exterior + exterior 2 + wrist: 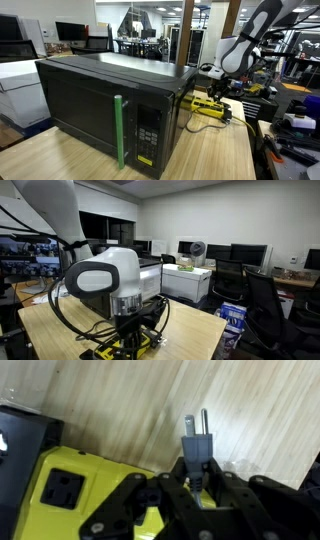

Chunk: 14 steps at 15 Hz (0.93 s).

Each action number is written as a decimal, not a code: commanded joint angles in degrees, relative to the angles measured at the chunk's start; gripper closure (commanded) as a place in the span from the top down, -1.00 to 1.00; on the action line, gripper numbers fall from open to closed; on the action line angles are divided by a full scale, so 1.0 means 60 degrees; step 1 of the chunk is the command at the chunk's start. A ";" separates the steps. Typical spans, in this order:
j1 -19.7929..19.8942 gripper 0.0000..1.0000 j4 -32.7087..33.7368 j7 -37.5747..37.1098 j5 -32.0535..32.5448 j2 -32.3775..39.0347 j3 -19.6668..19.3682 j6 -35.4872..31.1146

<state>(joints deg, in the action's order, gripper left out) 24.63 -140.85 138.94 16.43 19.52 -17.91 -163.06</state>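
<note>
- Wooden table (215,150): light-grained top that carries both items.
- Black microwave (110,105): stands on the table with its door shut.
- Yellow outlet box (208,108): lies flat on the table, just beside the microwave's control-panel side.

Tabletop (120,400): pale wood-grain surface, smooth, with a low satin sheen. Plug (197,448): grey moulded plastic body, matt. Its prongs (205,420) are bare metal, dull silver. Power strip (95,468), left of the plug in the wrist view: bright yellow plastic housing, smooth and slightly glossy, set with a black plastic socket (62,488). Jaws: matt black and hard-looking; whether plastic or coated metal cannot be told. Microwave (100,95), on the left in an exterior view: dark casing, smooth, semi-gloss. Its handle (119,130) is green and matt, seemingly plastic. Arm (100,277): white shell, smooth and glossy.
</note>
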 commanded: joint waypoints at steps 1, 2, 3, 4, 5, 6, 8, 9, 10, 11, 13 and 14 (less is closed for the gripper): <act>-0.0009 -0.86 0.0214 -0.0110 0.0157 0.0238 -0.0057 0.0112; -0.0049 -0.85 0.0247 -0.0138 0.0108 0.0124 -0.0018 0.0367; -0.0130 -0.85 0.0315 -0.0208 0.0154 0.0081 -0.0060 0.0636; -0.0165 -0.86 0.0365 -0.0194 0.0131 -0.0083 -0.0032 0.0976; -0.0234 -0.86 0.0442 -0.0229 0.0155 -0.0217 -0.0052 0.1365; -0.0283 -0.86 0.0545 -0.0232 0.0134 -0.0386 -0.0042 0.1820; -0.0358 -0.86 0.0794 -0.0230 0.0094 -0.0651 -0.0012 0.2616; -0.0374 -0.86 0.0908 -0.0207 0.0059 -0.0782 0.0006 0.2942; -0.0378 -0.86 0.1050 -0.0151 0.0023 -0.0921 0.0030 0.3358; -0.0387 -0.86 0.1316 0.0065 0.0036 -0.1138 0.0044 0.4108; -0.0356 -0.86 0.1511 0.0391 0.0004 -0.1157 0.0097 0.4787; -0.0331 -0.86 0.1640 0.0705 -0.0026 -0.1163 0.0146 0.5192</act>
<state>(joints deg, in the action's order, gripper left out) 22.34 -132.33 138.97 16.54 14.24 -17.63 -137.99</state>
